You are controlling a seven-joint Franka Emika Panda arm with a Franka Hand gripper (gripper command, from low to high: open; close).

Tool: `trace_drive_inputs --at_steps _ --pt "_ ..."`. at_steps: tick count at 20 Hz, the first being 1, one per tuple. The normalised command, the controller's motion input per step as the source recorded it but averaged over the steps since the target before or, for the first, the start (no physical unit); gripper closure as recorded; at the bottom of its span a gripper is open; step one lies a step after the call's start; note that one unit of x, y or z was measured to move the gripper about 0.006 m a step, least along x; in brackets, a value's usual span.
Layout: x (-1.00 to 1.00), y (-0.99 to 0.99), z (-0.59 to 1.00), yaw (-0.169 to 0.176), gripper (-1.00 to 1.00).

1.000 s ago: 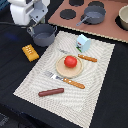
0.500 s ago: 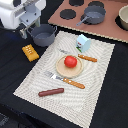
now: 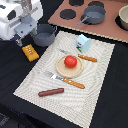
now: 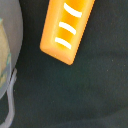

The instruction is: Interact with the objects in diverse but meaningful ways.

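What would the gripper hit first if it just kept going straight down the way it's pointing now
Most likely the ridged yellow-orange block, which lies on the dark surface just beside the placemat. The wrist view looks straight at it, and the gripper hangs just above it in the exterior view, though exact alignment is uncertain.

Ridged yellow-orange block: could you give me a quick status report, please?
Gripper above the ridged yellow-orange block, jaw state unclear. Block flat on dark table, untouched. Grey pot close beside; nothing on the block.

No readable text or labels anywhere
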Motion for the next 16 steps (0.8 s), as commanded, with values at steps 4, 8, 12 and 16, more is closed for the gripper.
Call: trace_drive_inputs --at_steps 4,8,12,16 --pt "0.09 -0.08 -0.24 -0.129 -1.0" --pt "0.0 -0.1 -0.28 -0.072 -1.0" --pt "0.0 -0.11 -0.27 -0.005 -1.0" --pt "0.0 -0.06 -0.3 0.0 -1.0"
